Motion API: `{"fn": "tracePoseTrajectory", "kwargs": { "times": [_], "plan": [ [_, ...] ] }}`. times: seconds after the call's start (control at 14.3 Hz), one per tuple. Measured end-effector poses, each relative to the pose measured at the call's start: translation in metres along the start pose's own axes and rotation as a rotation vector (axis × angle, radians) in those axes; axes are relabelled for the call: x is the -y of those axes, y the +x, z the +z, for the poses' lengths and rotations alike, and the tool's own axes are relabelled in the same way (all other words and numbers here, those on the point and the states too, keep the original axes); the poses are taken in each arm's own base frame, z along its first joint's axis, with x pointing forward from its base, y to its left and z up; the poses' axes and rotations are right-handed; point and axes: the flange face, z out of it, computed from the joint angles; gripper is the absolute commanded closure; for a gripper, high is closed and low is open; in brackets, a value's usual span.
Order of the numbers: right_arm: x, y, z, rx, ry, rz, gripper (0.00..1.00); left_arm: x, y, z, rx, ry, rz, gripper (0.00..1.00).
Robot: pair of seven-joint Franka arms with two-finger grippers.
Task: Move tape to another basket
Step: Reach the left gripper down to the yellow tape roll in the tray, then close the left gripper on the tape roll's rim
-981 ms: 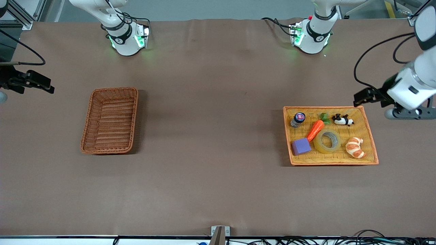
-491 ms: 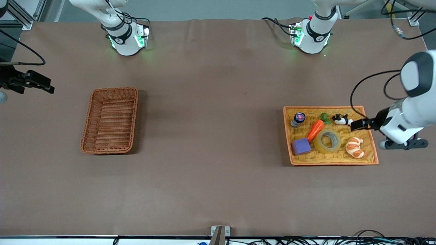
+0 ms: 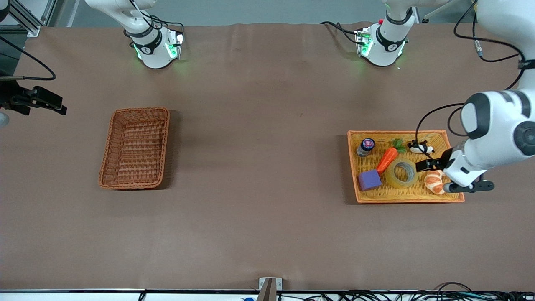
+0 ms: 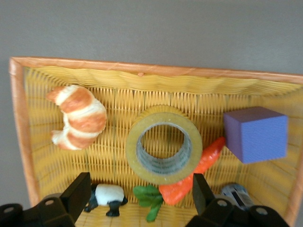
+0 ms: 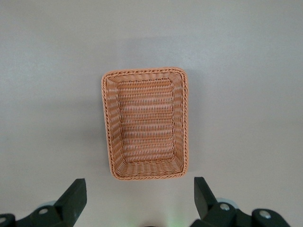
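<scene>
Nothing had been moved: the tape (image 3: 401, 173) lay flat in the yellow tray (image 3: 455, 175), beside the carrot (image 3: 387, 159), well apart from the empty brown basket (image 3: 109, 146). The left gripper (image 4: 137, 198) hung over the tape with fingers wide and empty, while the right gripper (image 5: 137, 198) waited, fingers wide, high over that basket; grasp, carry and drop all remained

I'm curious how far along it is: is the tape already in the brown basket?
No, the tape lies in the yellow tray; the brown basket holds nothing.

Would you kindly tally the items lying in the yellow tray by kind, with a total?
tape: 1
croissant: 1
carrot: 1
purple block: 1
panda figure: 1
small bottle: 1
Total: 6
</scene>
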Motion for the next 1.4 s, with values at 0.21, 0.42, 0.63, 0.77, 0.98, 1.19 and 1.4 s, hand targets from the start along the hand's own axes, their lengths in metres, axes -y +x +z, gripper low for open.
{"fn": "tracePoseTrajectory", "kwargs": {
  "times": [0.21, 0.42, 0.63, 0.77, 0.98, 1.19, 1.4],
  "plan": [
    [0.000, 0.000, 0.000, 0.000, 0.000, 0.000, 0.00, 0.003, -0.002, 0.051, 0.001, 0.005, -0.005, 0.06],
    [0.000, 0.000, 0.000, 0.000, 0.000, 0.000, 0.00, 0.007, -0.003, 0.085, 0.012, 0.010, -0.011, 0.10],
    [0.000, 0.000, 0.000, 0.000, 0.000, 0.000, 0.00, 0.012, -0.007, 0.109, 0.044, 0.016, -0.018, 0.63],
    [0.000, 0.000, 0.000, 0.000, 0.000, 0.000, 0.00, 0.015, -0.012, 0.120, 0.064, 0.018, -0.023, 1.00],
    [0.000, 0.000, 0.000, 0.000, 0.000, 0.000, 0.00, 0.018, -0.011, 0.120, 0.061, 0.020, -0.027, 1.00],
    [0.000, 0.000, 0.000, 0.000, 0.000, 0.000, 0.00, 0.017, -0.006, 0.109, 0.035, 0.018, -0.027, 1.00],
    [0.000, 0.000, 0.000, 0.000, 0.000, 0.000, 0.00, 0.012, 0.003, 0.064, -0.045, 0.010, -0.020, 1.00]
  ]
}}
